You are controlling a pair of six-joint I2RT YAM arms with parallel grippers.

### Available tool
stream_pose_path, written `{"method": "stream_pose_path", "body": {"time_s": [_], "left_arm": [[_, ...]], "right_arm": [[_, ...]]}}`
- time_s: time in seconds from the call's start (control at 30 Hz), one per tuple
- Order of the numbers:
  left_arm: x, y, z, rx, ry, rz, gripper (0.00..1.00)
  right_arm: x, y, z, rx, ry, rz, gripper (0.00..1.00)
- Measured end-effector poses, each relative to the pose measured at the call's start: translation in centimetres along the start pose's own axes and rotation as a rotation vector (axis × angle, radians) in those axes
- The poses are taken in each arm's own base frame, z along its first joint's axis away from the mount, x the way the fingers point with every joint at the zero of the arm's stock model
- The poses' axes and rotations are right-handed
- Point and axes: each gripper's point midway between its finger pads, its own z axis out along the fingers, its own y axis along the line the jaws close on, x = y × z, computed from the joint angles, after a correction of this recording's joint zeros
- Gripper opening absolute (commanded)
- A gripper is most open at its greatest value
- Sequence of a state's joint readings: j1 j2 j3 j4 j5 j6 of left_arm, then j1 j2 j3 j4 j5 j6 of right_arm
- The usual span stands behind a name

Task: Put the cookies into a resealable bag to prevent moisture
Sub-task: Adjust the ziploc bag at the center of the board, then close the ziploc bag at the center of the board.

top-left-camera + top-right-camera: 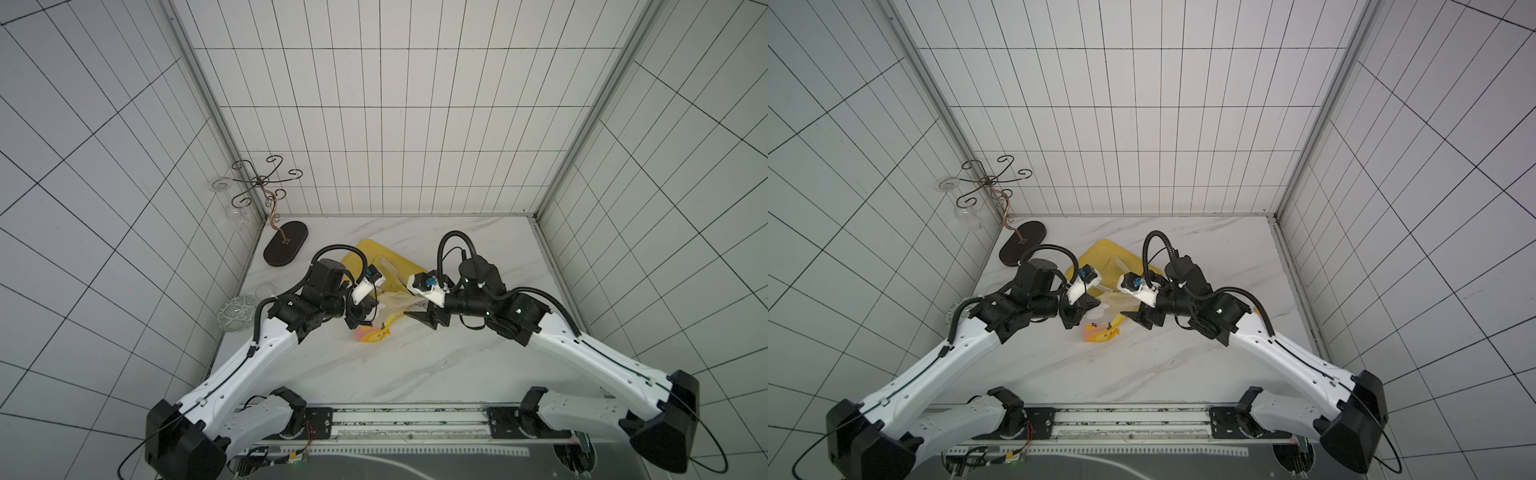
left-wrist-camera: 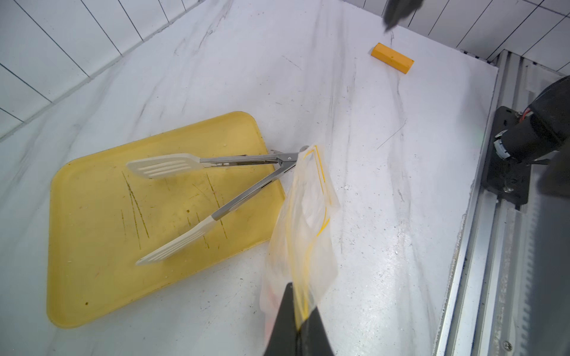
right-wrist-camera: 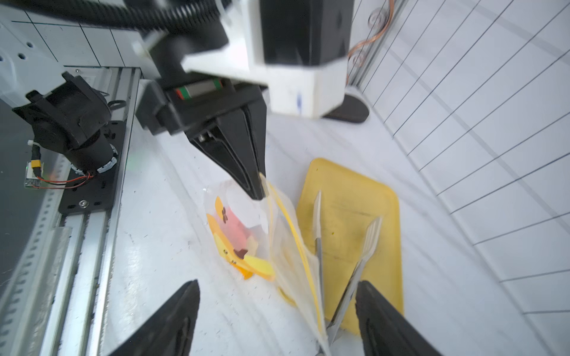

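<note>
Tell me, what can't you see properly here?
- Cookies: how many; blurred behind the printed bag, right wrist view.
- Zip: sealed or not; the bag's folds hide it, left wrist view.
- Left tool: mostly cut off by the frame edge, left wrist view.

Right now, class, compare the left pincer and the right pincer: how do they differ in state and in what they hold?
The left pincer is shut, while the right pincer stands wide open. The left pincer pinches the resealable bag at its yellow zip edge; the right pincer grips nothing. Both are black, tapered and close to the bag.
</note>
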State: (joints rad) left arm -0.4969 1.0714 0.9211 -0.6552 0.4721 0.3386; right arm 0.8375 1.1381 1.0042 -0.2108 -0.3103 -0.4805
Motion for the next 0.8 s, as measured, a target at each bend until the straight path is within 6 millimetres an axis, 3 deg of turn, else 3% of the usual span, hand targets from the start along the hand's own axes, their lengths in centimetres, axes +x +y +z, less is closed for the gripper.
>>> {"method": "stream_pose_path", "body": {"time_s": [0.1, 0.3, 0.43, 0.53, 0.67, 0.8], "left_arm": [[0.0, -0.6, 0.2, 0.042, -0.004, 0.016, 0.0], [-0.2, -1.4, 0.3, 0.091, -0.019, 0.055, 0.0], [-0.1, -1.6, 0.3, 0.11, -0.019, 0.063, 0.0], [0.2, -1.6, 0.3, 0.111, -0.006, 0.055, 0.0], [0.2, -1.5, 0.2, 0.116, -0.008, 0.048, 0.0], [0.2, -1.6, 0.2, 0.122, -0.01, 0.046, 0.0]], "right_arm": [[-0.4, 0.1, 1.1, -0.007, -0.022, -0.071, 0.82], [3.9, 1.5, 5.6, -0.111, 0.086, -0.111, 0.76], [6.2, 2.5, 7.4, -0.171, 0.139, -0.113, 0.51], [6.7, 2.9, 7.6, -0.192, 0.15, -0.118, 0.33], [6.4, 3.1, 7.5, -0.204, 0.138, -0.109, 0.17], [6.3, 3.4, 7.5, -0.219, 0.13, -0.096, 0.09]]}}
